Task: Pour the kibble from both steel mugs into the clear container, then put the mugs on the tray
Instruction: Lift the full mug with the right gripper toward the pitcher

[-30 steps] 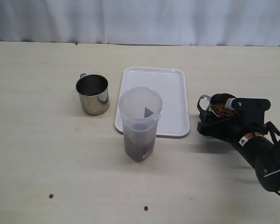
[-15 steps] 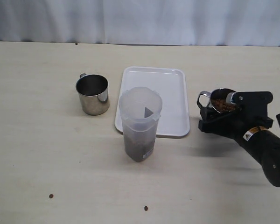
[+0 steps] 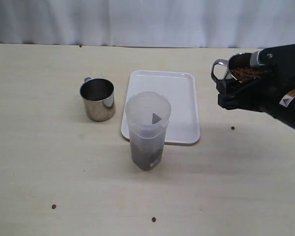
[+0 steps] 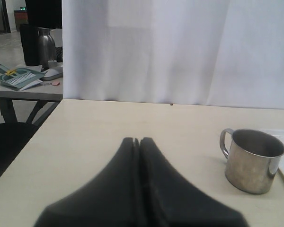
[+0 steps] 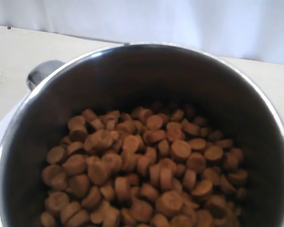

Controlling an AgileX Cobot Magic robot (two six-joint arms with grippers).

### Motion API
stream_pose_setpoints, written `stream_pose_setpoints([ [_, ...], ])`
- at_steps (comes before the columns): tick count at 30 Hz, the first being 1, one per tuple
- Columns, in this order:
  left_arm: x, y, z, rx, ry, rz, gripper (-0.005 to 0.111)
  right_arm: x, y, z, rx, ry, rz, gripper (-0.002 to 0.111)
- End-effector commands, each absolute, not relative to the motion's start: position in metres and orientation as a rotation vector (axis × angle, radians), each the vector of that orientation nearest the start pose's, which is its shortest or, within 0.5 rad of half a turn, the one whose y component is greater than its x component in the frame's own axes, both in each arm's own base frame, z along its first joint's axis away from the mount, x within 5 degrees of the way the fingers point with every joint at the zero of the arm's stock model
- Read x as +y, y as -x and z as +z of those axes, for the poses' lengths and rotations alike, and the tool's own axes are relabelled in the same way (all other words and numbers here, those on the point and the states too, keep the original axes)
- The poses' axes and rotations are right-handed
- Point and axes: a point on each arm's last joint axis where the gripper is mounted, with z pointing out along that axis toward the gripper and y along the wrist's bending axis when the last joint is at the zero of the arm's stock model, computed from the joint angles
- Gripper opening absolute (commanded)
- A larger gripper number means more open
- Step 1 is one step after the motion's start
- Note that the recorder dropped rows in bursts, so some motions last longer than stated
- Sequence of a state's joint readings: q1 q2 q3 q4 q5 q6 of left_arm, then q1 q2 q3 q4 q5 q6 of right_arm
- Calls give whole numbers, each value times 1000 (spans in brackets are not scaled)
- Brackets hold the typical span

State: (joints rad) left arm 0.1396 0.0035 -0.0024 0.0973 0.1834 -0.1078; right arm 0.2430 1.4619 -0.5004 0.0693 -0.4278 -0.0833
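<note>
Right of the white tray point(image 3: 179, 91), right gripper point(image 3: 242, 91) clamps a steel mug point(image 3: 235, 73) of kibble point(image 5: 142, 165); left gripper point(image 4: 138, 142) is closed, empty.

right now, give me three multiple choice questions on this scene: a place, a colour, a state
1. Seen from the exterior view, the empty mug stands, relative to the tray: a) on it b) on the table to its left c) behind it
2. The tray is: a) white b) blue c) black
3. The held mug in the right gripper is: a) empty b) upside down c) off the table with kibble inside
Answers: 1 b, bare table lies under it; 2 a, plain white plastic; 3 c, the right wrist view shows kibble in it.
</note>
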Motion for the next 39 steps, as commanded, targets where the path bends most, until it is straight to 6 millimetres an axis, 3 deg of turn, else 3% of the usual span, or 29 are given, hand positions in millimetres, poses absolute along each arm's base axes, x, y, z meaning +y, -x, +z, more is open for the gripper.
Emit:
stream_pose_setpoints([
  [1,9,-55,198,1651,140,103,0,62,-253,217,1970,278,112,5],
  [7,9,-55,198,1651,140,103,0,100,-237,225,1924,506,63,5],
  [11,9,-55,198,1651,140,103,0,103,-232,226,1907,526,-143,5],
  [18,9,-55,198,1651,140,103,0,117,-226,229,1833,628,-192,5],
  [24,9,-55,198,1651,140,103,0,117,-225,228,1852,601,-168,5],
  [27,9,-55,198,1651,137,100,0,121,-224,228,1824,685,-167,5],
  [39,9,-55,198,1651,137,100,0,134,-240,259,1771,793,-211,5],
])
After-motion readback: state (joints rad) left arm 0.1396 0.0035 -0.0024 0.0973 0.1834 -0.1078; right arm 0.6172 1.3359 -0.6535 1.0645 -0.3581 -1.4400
